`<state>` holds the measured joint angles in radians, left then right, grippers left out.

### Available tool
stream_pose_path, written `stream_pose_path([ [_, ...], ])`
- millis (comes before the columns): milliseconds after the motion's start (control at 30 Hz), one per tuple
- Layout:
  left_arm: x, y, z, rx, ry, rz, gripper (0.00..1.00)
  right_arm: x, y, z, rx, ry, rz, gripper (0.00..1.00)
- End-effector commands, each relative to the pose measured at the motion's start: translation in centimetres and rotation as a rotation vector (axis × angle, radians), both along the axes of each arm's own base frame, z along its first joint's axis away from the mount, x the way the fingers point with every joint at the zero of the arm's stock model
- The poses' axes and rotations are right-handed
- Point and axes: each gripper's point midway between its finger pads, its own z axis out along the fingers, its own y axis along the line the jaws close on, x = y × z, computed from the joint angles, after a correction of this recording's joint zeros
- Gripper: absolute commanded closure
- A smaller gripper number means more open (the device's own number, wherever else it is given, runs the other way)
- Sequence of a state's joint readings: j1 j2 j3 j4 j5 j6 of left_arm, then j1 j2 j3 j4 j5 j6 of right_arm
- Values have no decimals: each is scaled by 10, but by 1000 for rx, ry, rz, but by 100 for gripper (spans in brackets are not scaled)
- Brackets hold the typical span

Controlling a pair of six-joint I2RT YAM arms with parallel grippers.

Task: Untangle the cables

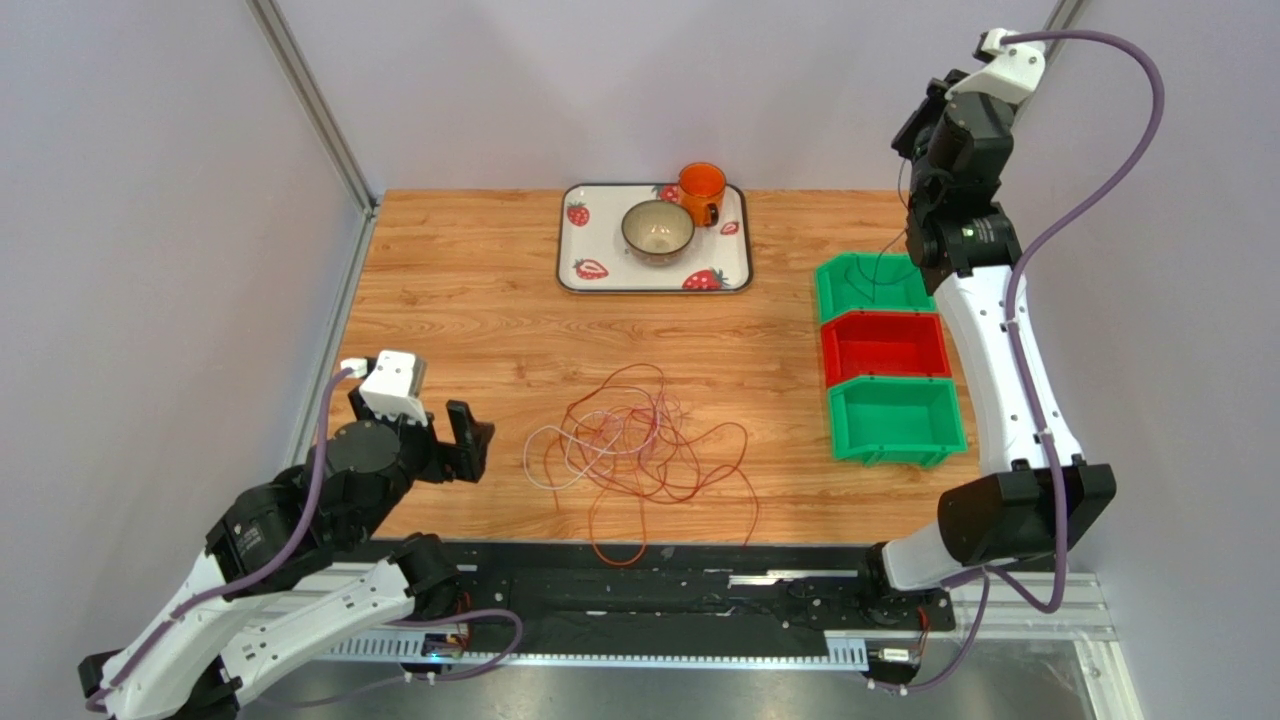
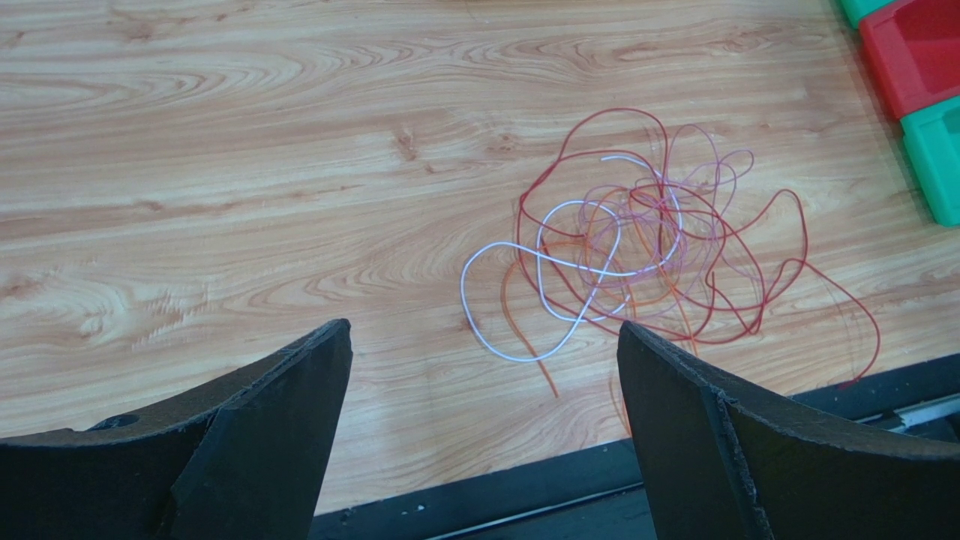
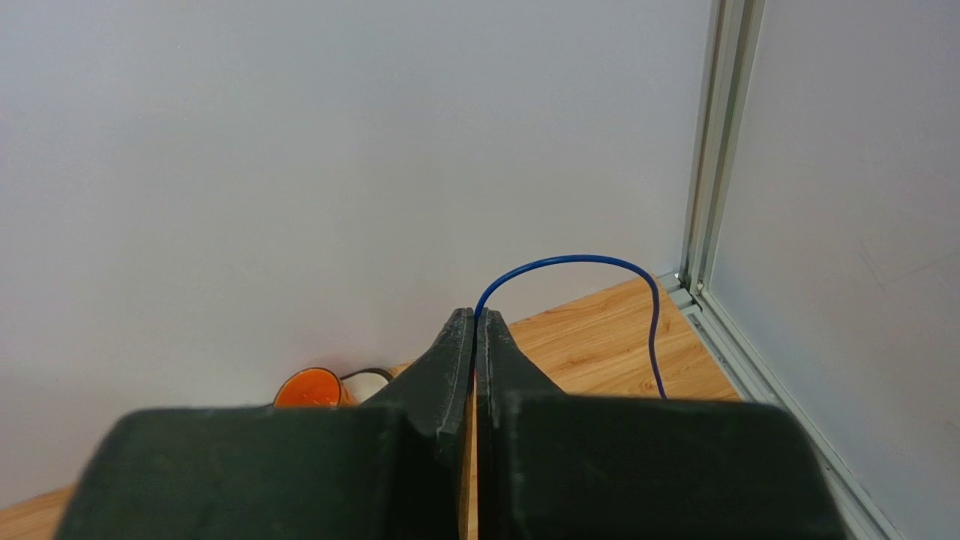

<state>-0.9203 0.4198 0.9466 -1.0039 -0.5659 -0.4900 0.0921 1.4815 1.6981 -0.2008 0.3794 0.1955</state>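
Our cables [image 1: 639, 450] are sitting in one loose tangle on the bench [image 1: 451, 270], close to its near edge and roughly halfway across. Red and orange loops make up most of the tangle. A white loop [image 2: 513, 360] sticks out on the left side, and some pale pinkish strands run through the middle.

There's also a blue cable [image 3: 563, 264] well away from the tangle, up at the far right. The right fingers [image 3: 460, 338] are pressed together on it. It arcs up out of the tips and drops back toward the bench.

Left of the tangle, the left fingers [image 2: 321, 360] are spread wide with nothing between them. They point at the tangle but don't touch it.

Right of the tangle we've got three bins in a row: a green bin [image 1: 876, 285] farthest back, a red bin [image 1: 887, 348] in the middle and another green one [image 1: 897, 417] nearest. Beyond the tangle, at the far edge, there's a strawberry-pattern tray [image 1: 586, 255] with a bowl [image 1: 658, 230] and an orange cup [image 1: 700, 188] on it.
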Motion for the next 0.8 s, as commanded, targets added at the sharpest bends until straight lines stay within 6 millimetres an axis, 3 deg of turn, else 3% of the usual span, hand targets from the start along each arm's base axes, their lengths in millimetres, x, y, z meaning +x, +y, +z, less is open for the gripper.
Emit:
stream_pose_path([
  [0,3,-1,5,-11,-25,2,4,16,-6,-7,18,-25,0,100],
  [67,3,0,5,-12,-26,3,4,22,-1,-21,43,-19,49,100],
  [133,3,0,5,-12,-26,4,4,25,2,-21,53,-55,103,100],
  [167,3,0,5,-12,-27,6,4,27,2,-38,57,-27,113,100],
  [233,3,1,5,-14,-30,5,4,28,-1,-39,62,-59,121,100],
  [300,2,0,5,-14,-30,2,4,30,-1,-60,75,-31,121,100],
  [333,2,0,5,-14,-31,1,4,30,-13,-58,78,-56,107,100],
  [400,2,0,5,-14,-31,1,4,31,-19,-77,94,-37,97,100],
  [767,3,1,6,-17,-36,4,4,55,-15,-103,116,-4,146,100],
])
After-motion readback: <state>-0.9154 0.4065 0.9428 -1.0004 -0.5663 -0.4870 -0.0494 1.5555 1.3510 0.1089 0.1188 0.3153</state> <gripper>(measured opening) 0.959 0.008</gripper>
